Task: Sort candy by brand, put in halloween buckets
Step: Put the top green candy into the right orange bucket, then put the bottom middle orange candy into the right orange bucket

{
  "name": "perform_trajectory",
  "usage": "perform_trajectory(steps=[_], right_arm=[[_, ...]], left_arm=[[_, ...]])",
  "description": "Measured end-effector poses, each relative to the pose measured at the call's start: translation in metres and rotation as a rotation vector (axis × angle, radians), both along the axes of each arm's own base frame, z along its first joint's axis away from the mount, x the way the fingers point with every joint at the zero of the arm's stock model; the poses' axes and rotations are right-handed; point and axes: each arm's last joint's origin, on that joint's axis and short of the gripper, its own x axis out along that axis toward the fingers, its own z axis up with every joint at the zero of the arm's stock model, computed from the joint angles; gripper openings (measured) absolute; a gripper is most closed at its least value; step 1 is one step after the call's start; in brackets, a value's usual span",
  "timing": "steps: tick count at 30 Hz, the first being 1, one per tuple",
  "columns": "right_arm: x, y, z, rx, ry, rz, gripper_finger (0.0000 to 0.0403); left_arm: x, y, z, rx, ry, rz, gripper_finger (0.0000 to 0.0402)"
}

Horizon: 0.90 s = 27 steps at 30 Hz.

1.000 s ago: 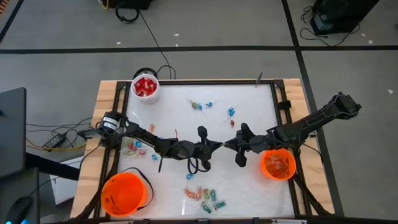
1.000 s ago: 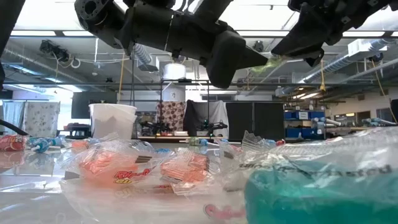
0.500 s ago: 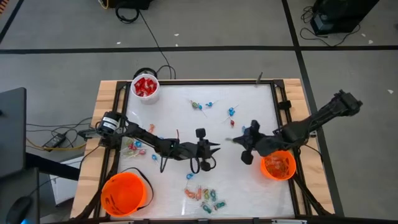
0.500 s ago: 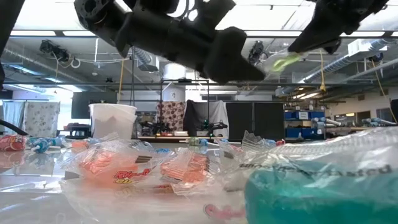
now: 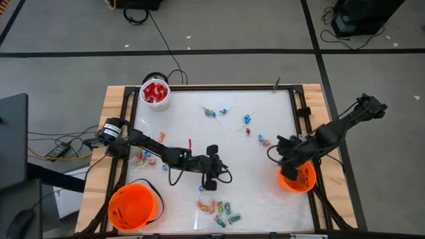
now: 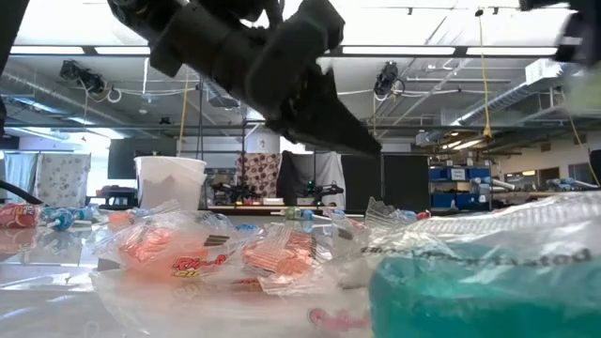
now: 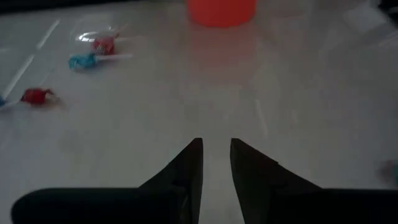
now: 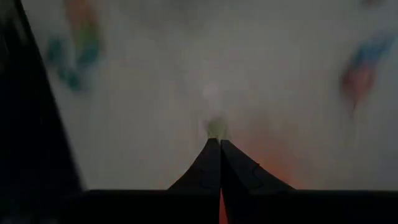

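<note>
Table (image 5: 199,136) first: the right gripper (image 5: 270,153), at four o'clock, pinches a small pale sweet (image 8: 216,127) just beside the orange bucket (image 5: 297,178) (next comes the drop, I think). The left gripper (image 5: 227,177) hangs narrowly open above bare table near the centre.

L arm reaches in from the table's left edge, stretched low toward the middle, wrist bent. Left gripper (image 5: 226,176) sits near centre, fingers (image 7: 189,163) parted by a narrow gap, nothing between them. R arm comes in from the far right corner, elbow high, forearm angled down and inward. Right gripper (image 5: 271,155) hangs on the right side, fingers (image 8: 211,163) pressed together, pinching a small pale scrap at the tips.
</note>
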Motion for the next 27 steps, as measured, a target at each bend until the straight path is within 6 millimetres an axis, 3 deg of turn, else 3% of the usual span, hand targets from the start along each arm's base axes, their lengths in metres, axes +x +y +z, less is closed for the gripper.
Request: perform_trajectory(steps=[4, 8, 14, 18, 27], right_arm=[[-0.016, 0.003, -0.001, 0.153, 0.231, -0.012, 0.0007], [-0.027, 0.006, -0.003, 0.164, 0.350, -0.071, 0.0008], [-0.031, 0.012, -0.004, 0.080, 0.294, -0.117, 0.0008], [-0.031, 0.018, -0.016, 0.035, 0.334, -0.136, 0.0019], [-0.031, 0.033, -0.035, -0.004, 0.455, -0.142, 0.0095]], left_arm=[[-0.003, -0.006, 0.009, -0.010, -0.022, -0.021, 0.0088], [-0.005, -0.010, 0.014, -0.007, -0.034, -0.042, 0.0088], [-0.006, -0.019, 0.015, 0.017, -0.032, -0.112, 0.0088], [-0.007, -0.021, 0.015, 0.047, -0.034, -0.132, 0.0088], [-0.012, -0.033, 0.013, 0.039, -0.008, -0.170, 0.0089]])
